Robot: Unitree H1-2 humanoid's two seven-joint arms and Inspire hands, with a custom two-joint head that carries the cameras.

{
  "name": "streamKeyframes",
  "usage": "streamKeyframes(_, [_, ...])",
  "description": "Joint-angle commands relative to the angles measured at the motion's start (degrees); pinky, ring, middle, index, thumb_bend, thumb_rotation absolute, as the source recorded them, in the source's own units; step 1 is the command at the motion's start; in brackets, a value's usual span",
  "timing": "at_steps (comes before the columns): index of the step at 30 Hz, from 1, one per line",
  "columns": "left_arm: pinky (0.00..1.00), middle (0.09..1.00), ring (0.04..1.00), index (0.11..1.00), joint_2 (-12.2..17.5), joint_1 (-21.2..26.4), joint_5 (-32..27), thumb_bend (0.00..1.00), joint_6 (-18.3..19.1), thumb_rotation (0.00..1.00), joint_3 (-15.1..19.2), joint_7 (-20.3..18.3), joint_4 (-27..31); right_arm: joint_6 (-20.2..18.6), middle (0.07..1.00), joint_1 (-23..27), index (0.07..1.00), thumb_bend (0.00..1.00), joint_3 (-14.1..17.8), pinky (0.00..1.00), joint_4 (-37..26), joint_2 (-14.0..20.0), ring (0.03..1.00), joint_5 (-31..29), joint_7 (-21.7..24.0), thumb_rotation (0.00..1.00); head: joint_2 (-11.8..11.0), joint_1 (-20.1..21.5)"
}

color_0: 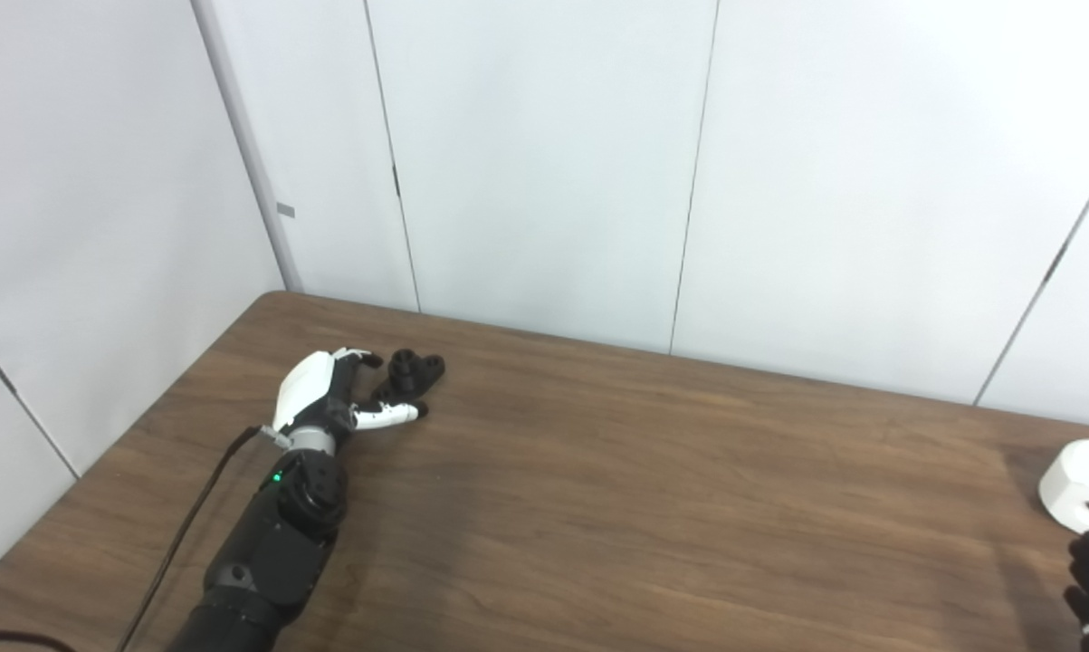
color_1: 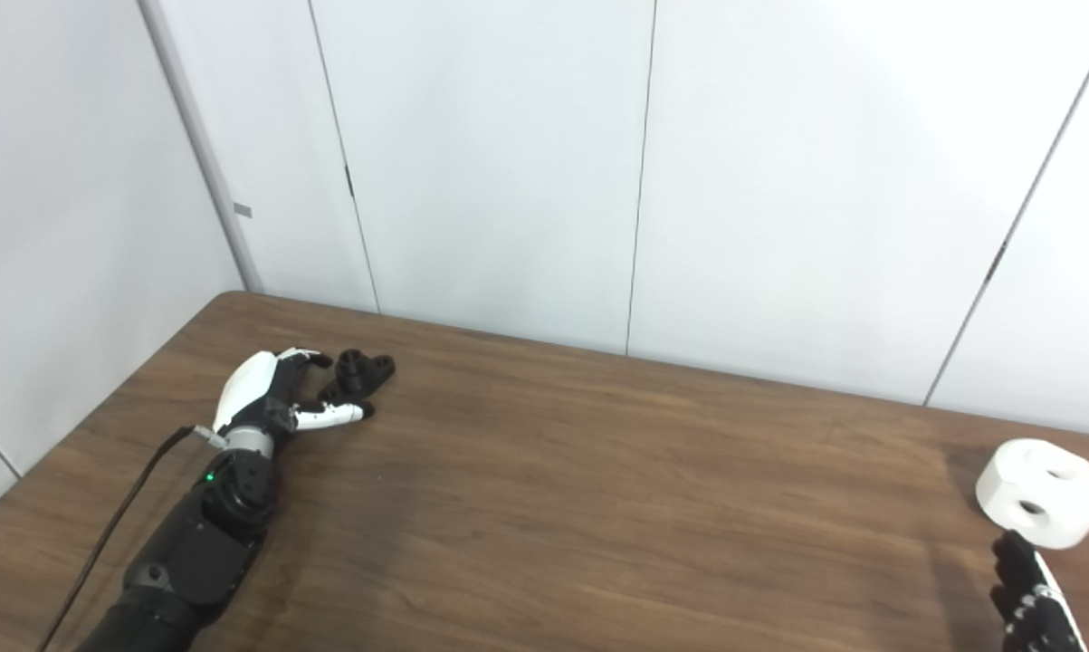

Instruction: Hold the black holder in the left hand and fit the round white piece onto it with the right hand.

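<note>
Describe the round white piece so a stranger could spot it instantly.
Start at the brown wooden table and follow it to its far right side. There, just beyond the fingertips of the right robot hand, sits the round white piece, a thick puck with holes in it, the only white loose part on the table.
</note>
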State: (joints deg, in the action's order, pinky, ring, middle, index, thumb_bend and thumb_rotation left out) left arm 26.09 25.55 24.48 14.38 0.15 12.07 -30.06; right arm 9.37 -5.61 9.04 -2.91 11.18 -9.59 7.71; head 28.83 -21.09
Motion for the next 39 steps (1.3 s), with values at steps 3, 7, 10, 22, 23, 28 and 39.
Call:
streamKeyframes(3, [1.0, 0.938, 1.0, 0.762, 1.0, 1.5, 0.2, 0.85, 0.0, 0.3, -0.2, 0.2, 0.0, -0.4, 0.966, -4.8, 0.965, 0.84, -1.0, 1.0, 4.0, -2.5, 1.0, -0.5, -0.3, 1.0, 0.5, -0.2])
streamKeyframes(7, [1.0, 0.932, 0.998, 0.717, 1.1, 1.4, 0.0, 0.84, 0.2, 0.27, -0.2, 0.2, -0.1, -0.3, 0.976, -5.0, 0.973, 0.82, -1.1, 1.0, 3.8, -2.5, 1.0, -0.5, -0.1, 1.0, 0.5, -0.2])
streamKeyframes(10, [1.0, 0.917, 0.987, 0.667, 0.9, 1.4, -0.4, 0.83, -0.3, 0.21, 0.1, 0.7, -0.4, 0.1, 0.98, -4.9, 0.976, 0.81, -1.1, 1.0, 4.0, -2.4, 1.0, -0.5, 0.0, 1.0, 0.6, -0.2])
streamKeyframes(22, [0.86, 0.829, 0.906, 0.486, 0.2, 2.2, -2.1, 0.52, -4.6, 0.05, 0.8, 3.5, -4.5, -0.1, 0.978, -5.3, 0.981, 0.81, -1.0, 1.0, 3.7, -2.3, 1.0, -0.6, 0.0, 1.0, 0.8, 0.4])
streamKeyframes(23, [0.85, 0.824, 0.904, 0.486, 0.2, 2.2, -2.2, 0.52, -4.9, 0.05, 0.8, 3.6, -4.8, 0.0, 0.976, -5.4, 0.978, 0.8, -1.0, 1.0, 3.7, -2.3, 1.0, -0.7, 0.1, 1.0, 0.8, 0.4])
streamKeyframes(28, [0.84, 0.807, 0.891, 0.486, 0.0, 2.7, -2.9, 0.52, -6.4, 0.04, 0.9, 4.0, -6.4, -0.2, 0.966, -5.6, 0.967, 0.82, -0.9, 1.0, 3.3, -2.5, 0.998, -0.8, -0.2, 1.0, 0.9, 0.9])
streamKeyframes(39, [0.83, 0.794, 0.878, 0.485, -0.5, 2.1, -3.5, 0.52, -7.6, 0.04, 1.0, 4.0, -6.6, -0.8, 0.961, -5.9, 0.964, 0.82, -0.8, 1.0, 2.7, -2.7, 0.989, -0.5, -0.5, 1.0, 1.2, 1.3])
